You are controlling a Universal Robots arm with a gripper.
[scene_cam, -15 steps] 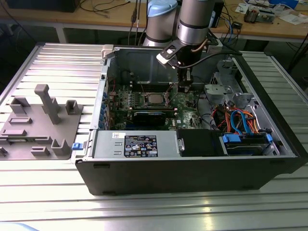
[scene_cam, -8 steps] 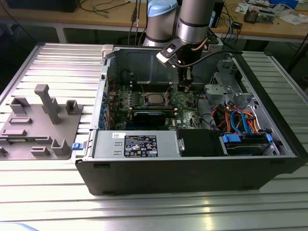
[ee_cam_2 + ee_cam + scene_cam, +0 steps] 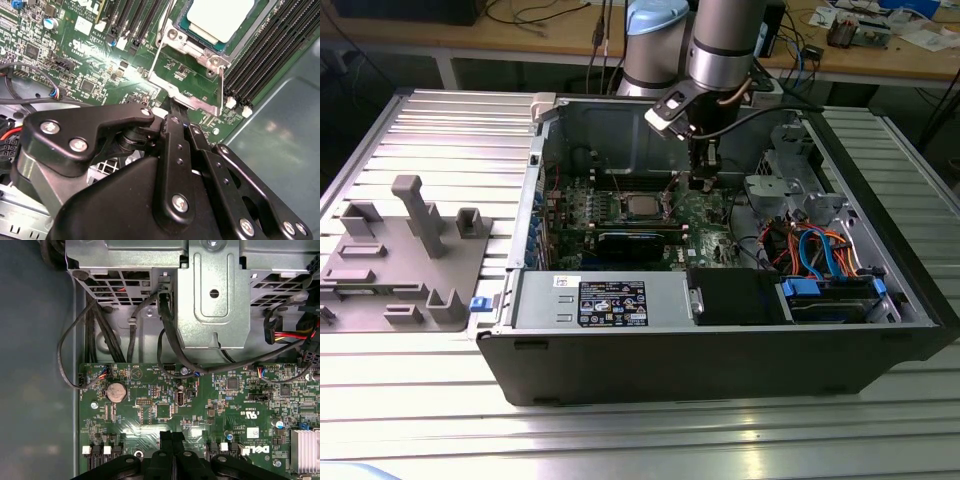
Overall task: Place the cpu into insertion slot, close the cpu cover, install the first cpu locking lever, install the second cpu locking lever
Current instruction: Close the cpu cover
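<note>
Second wrist view shows me the fingers (image 3: 173,150) clenched together over the green motherboard (image 3: 90,65), just beside a corner of the insertion slot (image 3: 200,50), where the cpu (image 3: 220,17) lies seated.

Open room: we see it above the green board (image 3: 712,218), exterior view.
Three o'clock of gripper (image 3: 703,183): drive cage (image 3: 778,190) blocks us.

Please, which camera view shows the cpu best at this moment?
The second wrist view: the cpu lies close and large, its pale metal top plain, though the picture's edge cuts it. In the exterior view the cpu is a small grey square amid the green board.
</note>
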